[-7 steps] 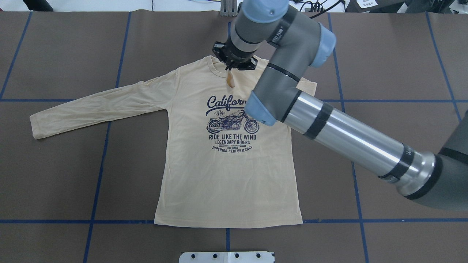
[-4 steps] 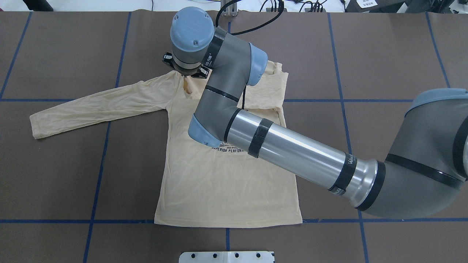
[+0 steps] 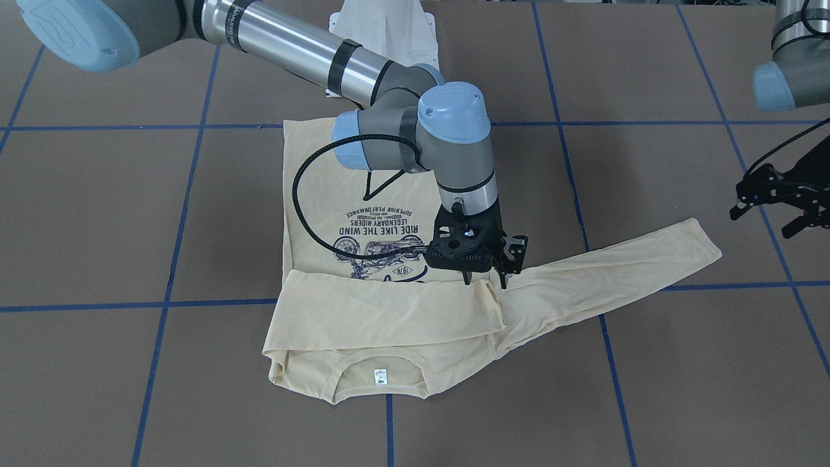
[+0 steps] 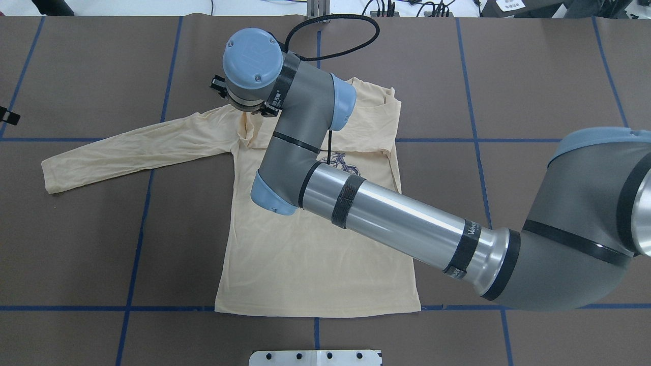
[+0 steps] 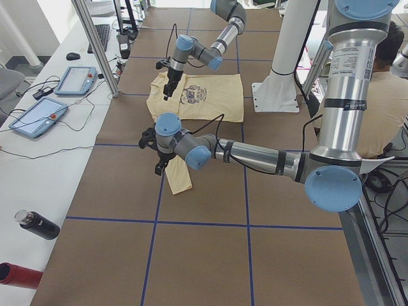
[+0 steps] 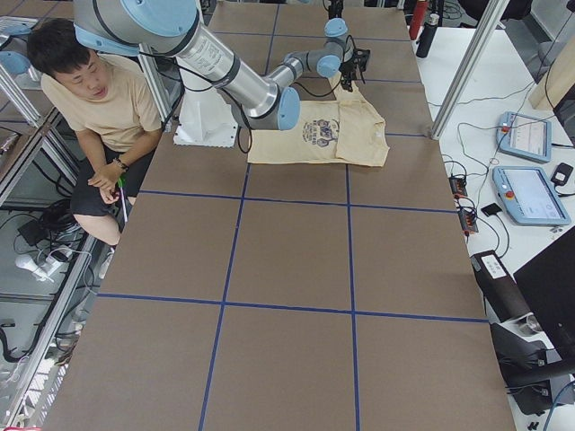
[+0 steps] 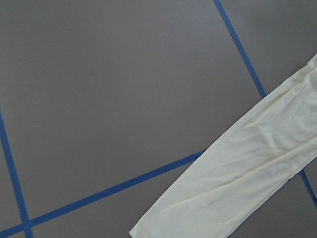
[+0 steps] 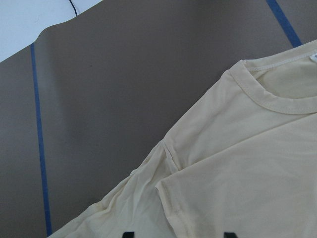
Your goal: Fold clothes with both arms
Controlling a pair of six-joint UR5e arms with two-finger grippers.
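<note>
The cream-yellow shirt lies flat, print up, hem toward the robot. One sleeve is folded across the chest; the other sleeve stretches sideways. The right arm reaches over the shirt, its right gripper spread above the far shoulder. The left gripper hangs spread near the outstretched cuff.

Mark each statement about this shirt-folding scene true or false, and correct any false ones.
1. The right sleeve lies folded across the chest of the T-shirt. True.
2. The left sleeve is folded in as well. False: it lies stretched out on the table.
3. The left gripper grips the left sleeve's end. False: it hovers open past that end, apart from it.
4. The white neck label shows in the front-facing view. True.
5. The right gripper is over the hem. False: it is open above the end of the folded right sleeve.
</note>
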